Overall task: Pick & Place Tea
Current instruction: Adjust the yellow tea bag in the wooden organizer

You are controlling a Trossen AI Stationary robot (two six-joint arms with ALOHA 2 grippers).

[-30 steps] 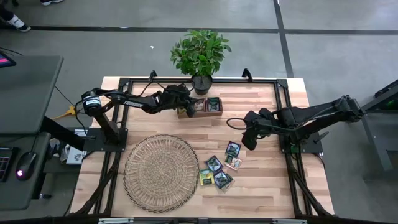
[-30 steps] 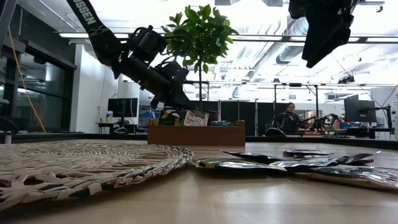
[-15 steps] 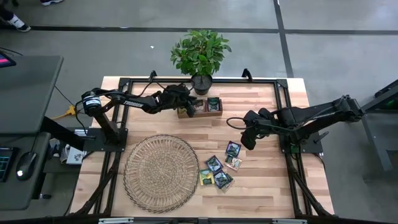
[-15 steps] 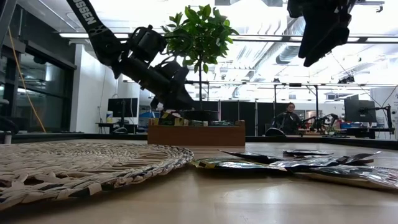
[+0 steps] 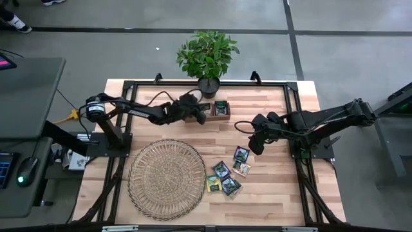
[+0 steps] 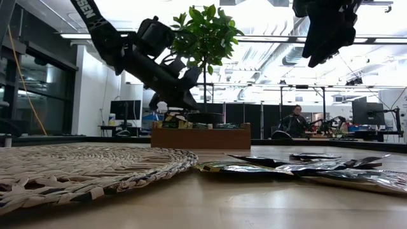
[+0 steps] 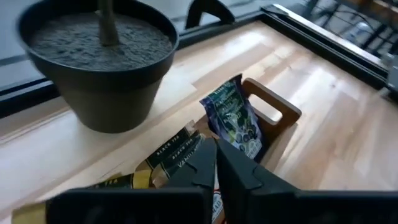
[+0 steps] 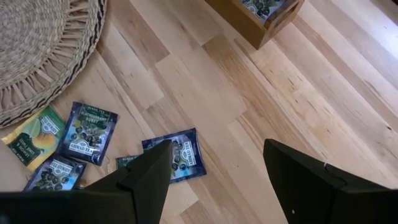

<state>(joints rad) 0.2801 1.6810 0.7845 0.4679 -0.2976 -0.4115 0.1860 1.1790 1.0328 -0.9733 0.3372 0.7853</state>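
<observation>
My left gripper [image 5: 197, 111] [image 7: 216, 163] hovers just above the small wooden tray [image 5: 222, 116] [image 6: 200, 137], fingers shut on nothing. Several sachets stand in the tray: a navy one [image 7: 234, 118] leans on a partition, with black ones [image 7: 177, 152] beside it. My right gripper [image 5: 253, 145] [image 8: 217, 180] hangs open, high above the loose sachets lying flat on the table [image 5: 226, 175] [image 6: 299, 166]. Its wrist view shows navy sachets [image 8: 183, 154] [image 8: 89, 132] and a yellow-green one [image 8: 28, 135].
The round wicker mat [image 5: 166, 178] [image 8: 43, 43] lies on the table's near left, next to the loose sachets. A potted plant [image 5: 207, 58] [image 7: 99, 56] stands right behind the tray at the far edge. Bare wood lies between tray and sachets.
A pale sachet that stood tilted above the tray's rim under my left gripper has sunk down into the tray. My left gripper has stayed just above the tray. The loose sachets on the table have not moved.
</observation>
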